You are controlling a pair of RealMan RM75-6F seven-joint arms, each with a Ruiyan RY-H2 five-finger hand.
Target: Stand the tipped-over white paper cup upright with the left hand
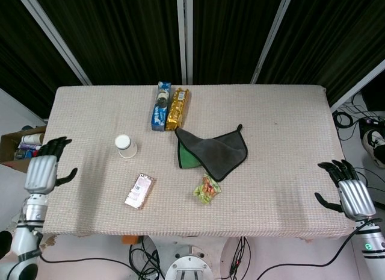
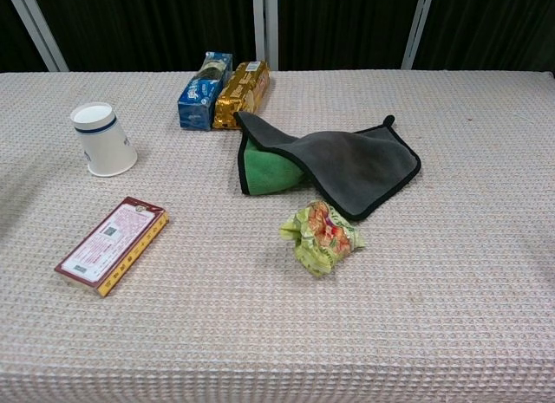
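Note:
The white paper cup (image 1: 126,146) (image 2: 102,140) with a blue band stands on its wide end on the left part of the table, narrow end up, with nothing touching it. My left hand (image 1: 44,171) hangs at the table's left edge, well clear of the cup, fingers spread and holding nothing. My right hand (image 1: 351,194) rests off the right front corner, fingers apart and empty. Neither hand shows in the chest view.
A flat red and yellow box (image 1: 139,191) (image 2: 112,244) lies in front of the cup. Blue (image 1: 160,105) and gold (image 1: 177,108) snack packs lie at the back. A grey and green cloth (image 1: 212,150) and a crumpled wrapper (image 1: 207,189) sit mid-table. A cardboard box (image 1: 23,149) stands beyond the left edge.

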